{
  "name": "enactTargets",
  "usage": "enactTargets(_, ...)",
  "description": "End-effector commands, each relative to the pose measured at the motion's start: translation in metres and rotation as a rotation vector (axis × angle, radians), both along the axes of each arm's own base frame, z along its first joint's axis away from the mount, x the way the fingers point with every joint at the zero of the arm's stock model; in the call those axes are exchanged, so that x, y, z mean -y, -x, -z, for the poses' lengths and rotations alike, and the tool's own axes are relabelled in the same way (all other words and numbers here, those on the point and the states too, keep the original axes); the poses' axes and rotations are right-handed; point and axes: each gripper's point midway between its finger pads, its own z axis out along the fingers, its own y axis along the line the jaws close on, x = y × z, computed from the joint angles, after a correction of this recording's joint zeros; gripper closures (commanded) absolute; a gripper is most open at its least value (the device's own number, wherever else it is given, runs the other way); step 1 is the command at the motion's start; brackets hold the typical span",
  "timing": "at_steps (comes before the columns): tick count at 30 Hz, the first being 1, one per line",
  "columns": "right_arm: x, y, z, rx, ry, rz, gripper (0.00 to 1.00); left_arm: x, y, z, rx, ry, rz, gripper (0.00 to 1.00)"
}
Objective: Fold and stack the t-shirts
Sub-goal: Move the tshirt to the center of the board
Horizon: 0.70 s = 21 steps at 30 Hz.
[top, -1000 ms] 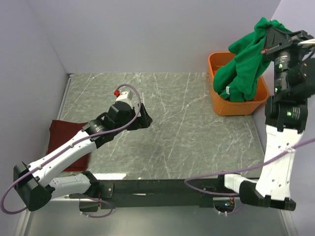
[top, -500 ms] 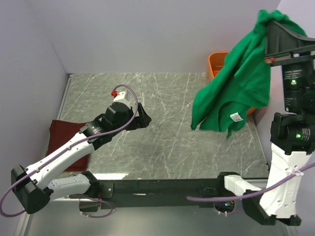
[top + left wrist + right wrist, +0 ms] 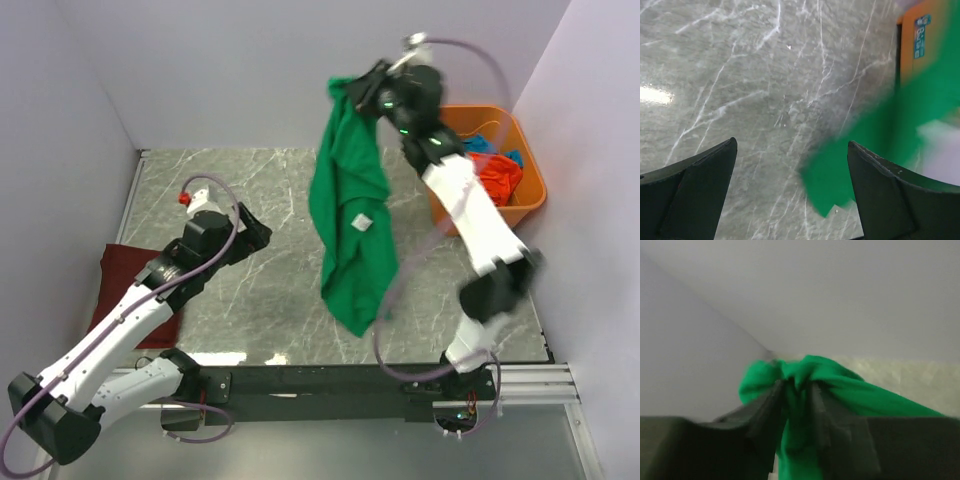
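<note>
Your left gripper (image 3: 258,232) has drawn back a little to the left since half a second ago. Its fingers are spread wide with nothing between them, well above the marble table (image 3: 270,180). The bigger change is further back: the right gripper (image 3: 365,95) has swung from the right edge to above the middle of the table, clenched on a bunched fold of the green t-shirt (image 3: 350,220). The shirt now hangs in a long drape with a white tag (image 3: 360,222) facing out. Whether its lower end touches the marble, you cannot tell.

The maroon t-shirt (image 3: 125,290) lies flat at the near left, partly under the left arm and close to the left wall (image 3: 70,150). The green drape hangs between your two arms — the left wrist view shows it blurred on its right side. The orange tub (image 3: 530,200), now uncovered, sits in the far right corner with a crumpled orange t-shirt (image 3: 497,178) and a blue t-shirt (image 3: 483,145) inside.

Bare marble runs from the left gripper to the hanging shirt and on to the back wall (image 3: 250,70).
</note>
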Motion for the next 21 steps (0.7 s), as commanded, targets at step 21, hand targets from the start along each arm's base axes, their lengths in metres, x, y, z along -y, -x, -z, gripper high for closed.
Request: enactTargets(21,-0.001,0.137,0.311,-0.582,0.286,-0.011,0.54,0.056,-0.027,0.130,-0.281,0.031,0.054,0.25)
